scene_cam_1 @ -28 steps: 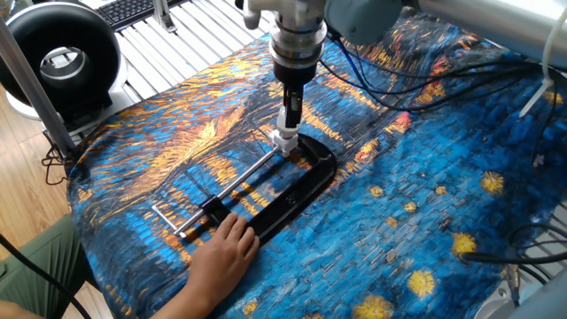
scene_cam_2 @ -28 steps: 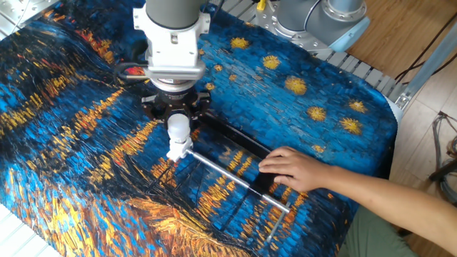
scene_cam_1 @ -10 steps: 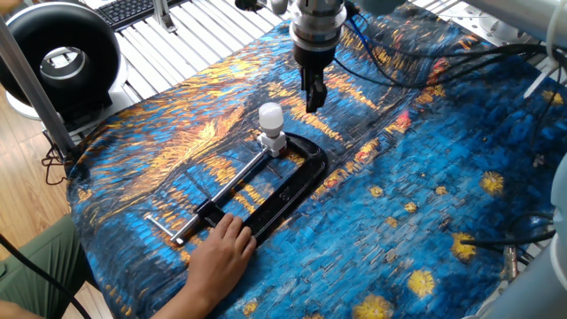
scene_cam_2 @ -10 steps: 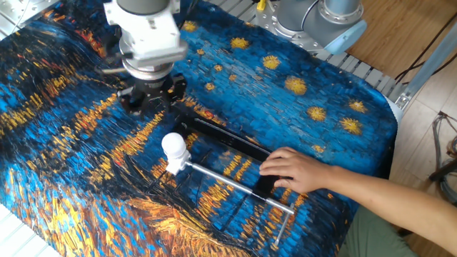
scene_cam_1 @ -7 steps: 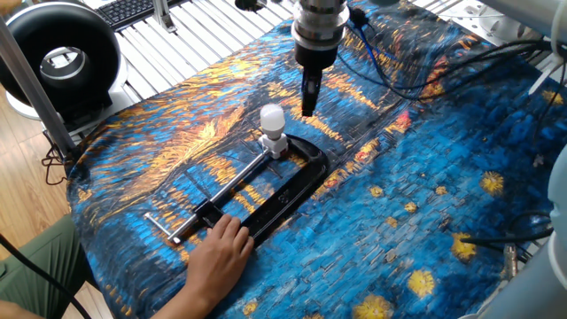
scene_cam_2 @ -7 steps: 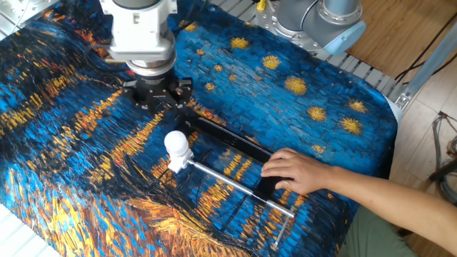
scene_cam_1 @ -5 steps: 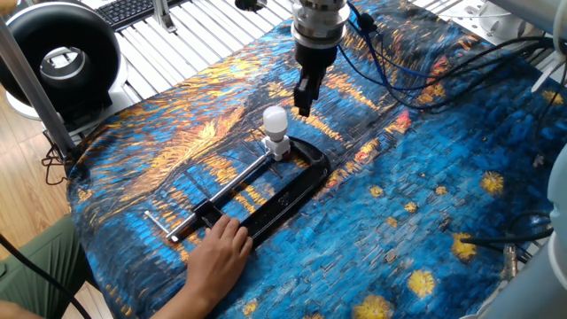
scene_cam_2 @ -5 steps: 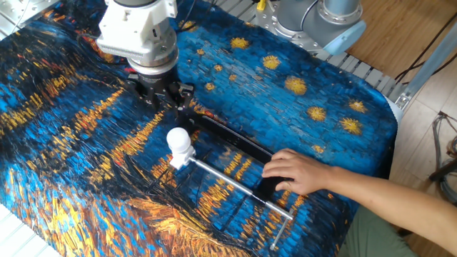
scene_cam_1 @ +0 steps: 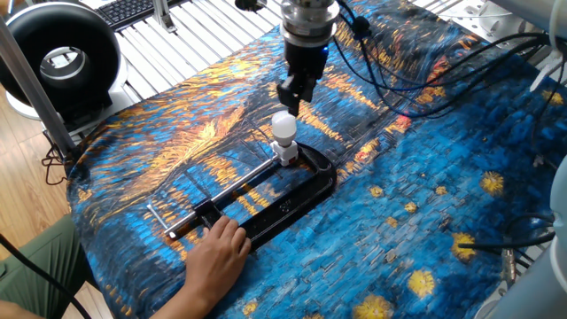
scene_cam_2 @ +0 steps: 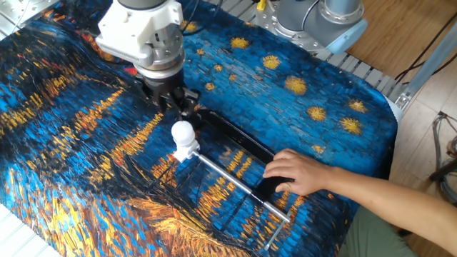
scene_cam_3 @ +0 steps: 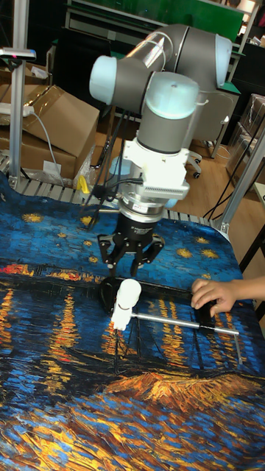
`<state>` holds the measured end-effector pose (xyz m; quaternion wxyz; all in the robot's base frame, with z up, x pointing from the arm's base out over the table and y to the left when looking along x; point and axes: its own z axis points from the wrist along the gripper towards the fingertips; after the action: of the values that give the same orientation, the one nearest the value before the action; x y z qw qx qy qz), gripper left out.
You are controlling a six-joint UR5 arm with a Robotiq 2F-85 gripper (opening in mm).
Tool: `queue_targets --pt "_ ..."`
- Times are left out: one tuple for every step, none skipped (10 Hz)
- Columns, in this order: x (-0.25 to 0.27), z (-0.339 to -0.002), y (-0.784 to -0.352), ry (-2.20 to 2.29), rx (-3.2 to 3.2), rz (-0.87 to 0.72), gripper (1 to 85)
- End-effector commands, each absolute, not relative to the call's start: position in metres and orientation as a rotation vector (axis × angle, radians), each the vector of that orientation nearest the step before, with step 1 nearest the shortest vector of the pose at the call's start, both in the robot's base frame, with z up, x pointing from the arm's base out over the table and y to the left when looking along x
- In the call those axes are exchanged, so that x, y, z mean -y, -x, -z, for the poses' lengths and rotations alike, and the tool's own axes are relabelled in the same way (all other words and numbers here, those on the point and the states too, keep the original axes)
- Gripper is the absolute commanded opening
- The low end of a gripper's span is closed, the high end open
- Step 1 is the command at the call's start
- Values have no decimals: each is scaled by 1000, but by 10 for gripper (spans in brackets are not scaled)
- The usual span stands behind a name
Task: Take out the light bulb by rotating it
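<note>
- The light bulb (scene_cam_1: pixel 283 126) (scene_cam_2: pixel 183 132) (scene_cam_3: pixel 130 289) stands upright with its white globe on top, its neck seated in a small white socket (scene_cam_1: pixel 288 156) (scene_cam_2: pixel 187 151) at one end of a black clamp (scene_cam_1: pixel 292 199) (scene_cam_2: pixel 239 143).
- The clamp lies flat on the surface, which is covered by a blue and orange painted cloth (scene_cam_1: pixel 425 204) (scene_cam_2: pixel 64 128) (scene_cam_3: pixel 66 368); its silver screw rod (scene_cam_1: pixel 235 188) (scene_cam_2: pixel 232 180) (scene_cam_3: pixel 180 321) runs from the socket toward the far end of the frame.
- A person's hand (scene_cam_1: pixel 217 257) (scene_cam_2: pixel 296 171) (scene_cam_3: pixel 213 293) presses down on the clamp's other end, well apart from the bulb.
- The gripper (scene_cam_1: pixel 292 93) (scene_cam_2: pixel 178 101) (scene_cam_3: pixel 132 257) hangs just above and slightly behind the bulb, not touching it; its black fingers (scene_cam_3: pixel 110 254) are spread apart and hold nothing.
- Above it, the white wrist flange and grey arm (scene_cam_3: pixel 169 88) rise upward, with cables (scene_cam_1: pixel 416 62) trailing across the cloth.
- Farther back, beyond the cloth's edge, a round black fan-like device (scene_cam_1: pixel 60 60) sits on the slatted metal top, and cardboard boxes (scene_cam_3: pixel 51 121) stand behind the surface in the tall fixed view.
</note>
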<state>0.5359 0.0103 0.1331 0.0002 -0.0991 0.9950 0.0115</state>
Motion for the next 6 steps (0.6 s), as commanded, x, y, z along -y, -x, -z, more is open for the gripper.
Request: queue_targets --pt "-29 -134 -538 165 -3135 -71 450" --pt "-28 -131 -538 155 -3132 -66 450" --pt "-30 -127 -539 135 -3122 -65 450" --pt "-31 -121 -541 125 -3108 -47 453" --pt "-32 -117 -540 125 -3107 -40 473" --pt "-35 -115 -541 120 -3105 -47 500"
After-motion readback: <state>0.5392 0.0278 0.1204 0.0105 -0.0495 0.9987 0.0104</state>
